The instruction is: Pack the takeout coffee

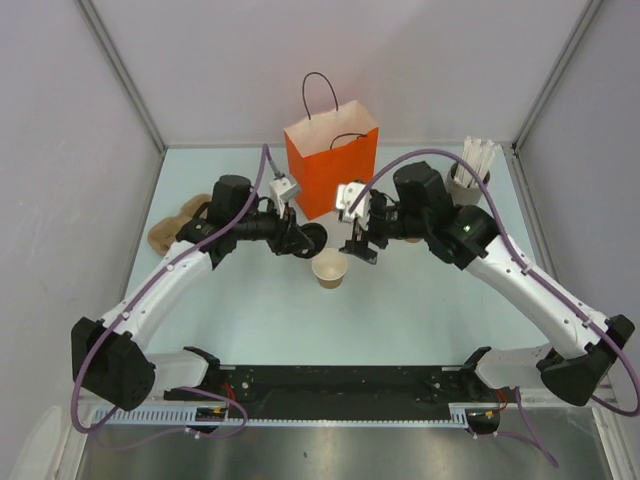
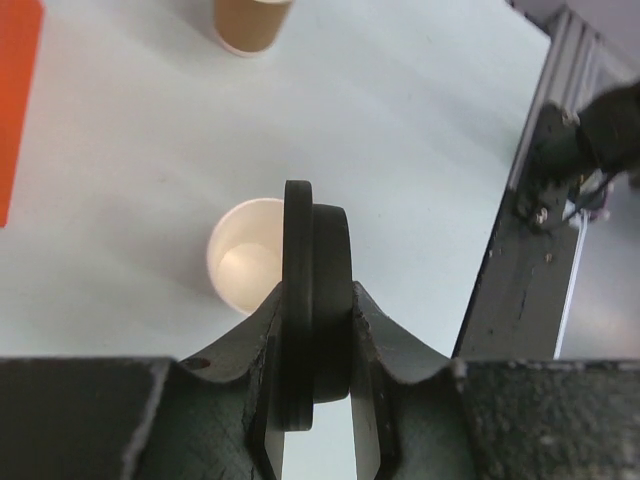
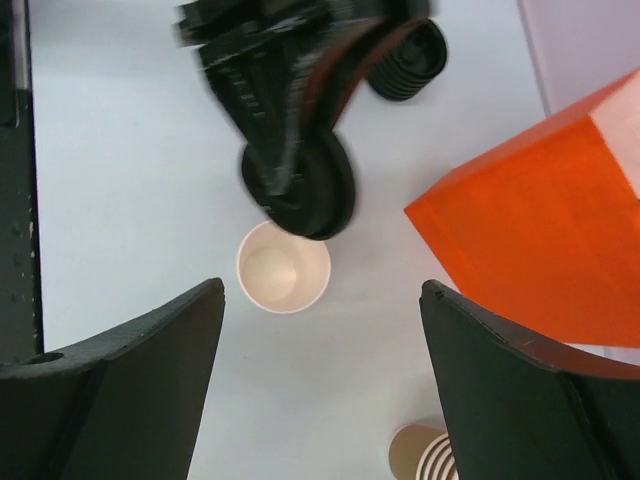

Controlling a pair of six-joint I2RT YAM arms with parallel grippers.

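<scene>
One small tan paper cup [image 1: 329, 270], one round black plastic lid [image 1: 312, 238], one orange paper bag [image 1: 330, 165], one stack of tan cups [image 3: 430, 455] (number within unclear), one grey cylinder of white sticks [image 1: 465, 188].

Smooth paper cup [image 1: 330, 270], matt plastic lid [image 2: 312, 300]

Tan cup [image 1: 330, 270], black lid [image 2: 315, 290], orange bag [image 1: 330, 165]

The cup [image 1: 329, 270] stands upright near the middle of the table [image 1: 400, 320], with the bag [image 1: 330, 165] behind it toward the far edge. The lid [image 1: 315, 238], on edge in the left gripper [image 2: 317, 310], hangs just behind and left of the cup. The stick holder [image 1: 468, 182] stands at the far right corner.
</scene>
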